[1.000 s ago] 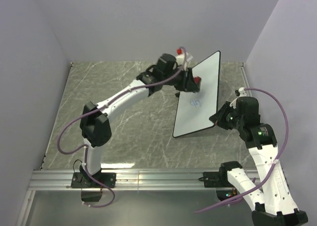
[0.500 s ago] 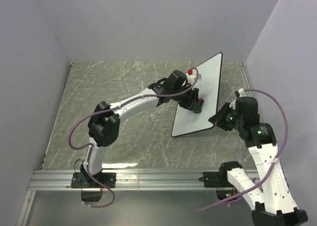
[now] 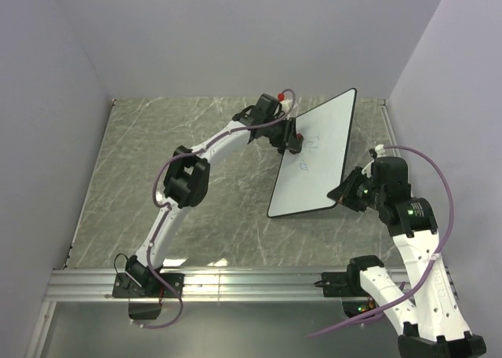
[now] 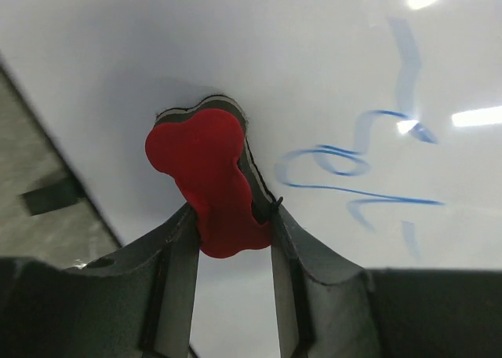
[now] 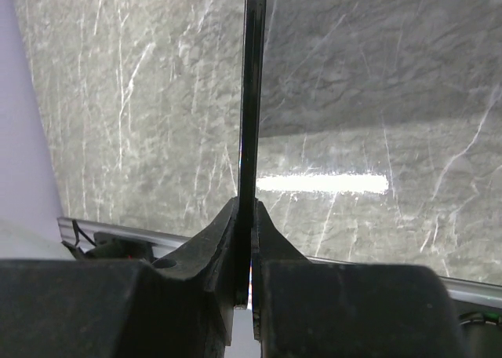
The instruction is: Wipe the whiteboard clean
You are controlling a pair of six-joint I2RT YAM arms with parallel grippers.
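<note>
The whiteboard (image 3: 318, 166), white with a thin black rim, is held up off the table at a tilt. My right gripper (image 3: 343, 191) is shut on its near right edge; the right wrist view shows the whiteboard (image 5: 252, 83) edge-on between the jaws of the right gripper (image 5: 251, 217). My left gripper (image 3: 292, 142) is shut on a red bone-shaped eraser (image 4: 208, 177), which presses on the board's face near its left rim. In the left wrist view the left gripper (image 4: 231, 224) grips the eraser's lower lobe. Blue scribbles (image 4: 353, 169) lie just right of the eraser.
The grey marble table (image 3: 161, 160) lies under the board, and purple walls (image 3: 47, 99) enclose it on three sides. A metal rail (image 3: 235, 283) runs along the near edge by the arm bases. The table (image 5: 376, 99) shows on both sides of the board's rim.
The left arm swept the eraser down the board, then back up towards its left rim. The board shifted slightly in the right gripper's hold. Blue marks still show.
</note>
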